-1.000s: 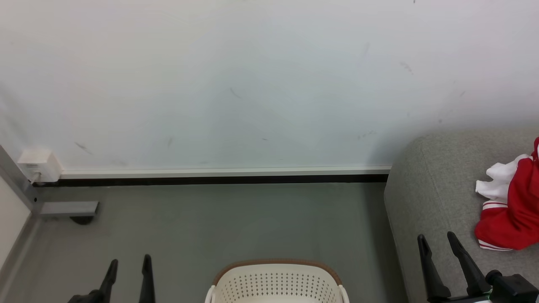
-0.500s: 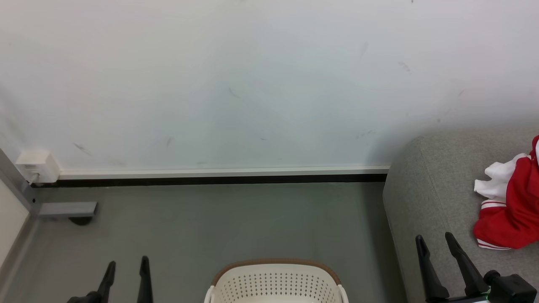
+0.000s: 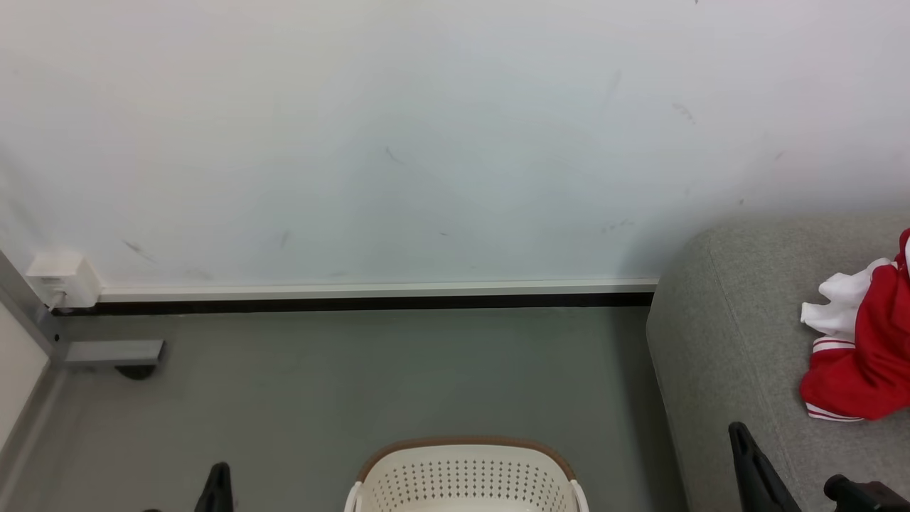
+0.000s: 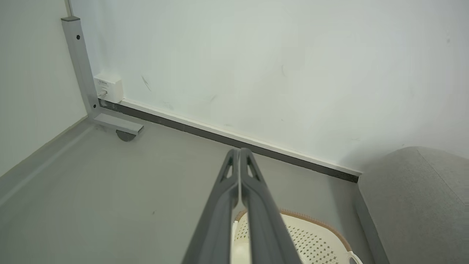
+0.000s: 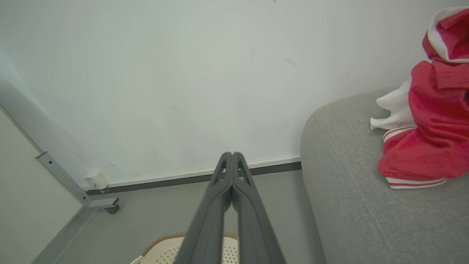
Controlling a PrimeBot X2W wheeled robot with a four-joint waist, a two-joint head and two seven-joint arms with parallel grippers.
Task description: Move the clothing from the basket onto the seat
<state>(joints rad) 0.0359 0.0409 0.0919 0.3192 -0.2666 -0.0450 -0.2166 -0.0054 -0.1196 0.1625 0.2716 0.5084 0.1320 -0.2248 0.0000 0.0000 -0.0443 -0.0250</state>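
Presses left gripper (image 4: 239, 151) and right gripper (image 5: 231, 154) together, empty, spread moments ago. Leaves red white-trimmed fabric clothing (image 3: 867, 370) on grey woven seat (image 3: 725, 341). Suggests cream perforated plastic basket (image 3: 466, 478) emptied.

The left gripper (image 4: 239, 152) is being held above the grey floor (image 4: 110, 190), jaws pressed together with nothing between them. Part of the basket (image 4: 315, 234) is being hidden behind the fingers at the bottom edge; its brown rim and perforated wall are being shown to their right. The grey seat (image 4: 421, 198) is being cut off at the right, just beside the basket. A metal post (image 4: 78, 62) and a white box (image 4: 108, 88) are being seen against the wall (image 4: 256, 55), far left
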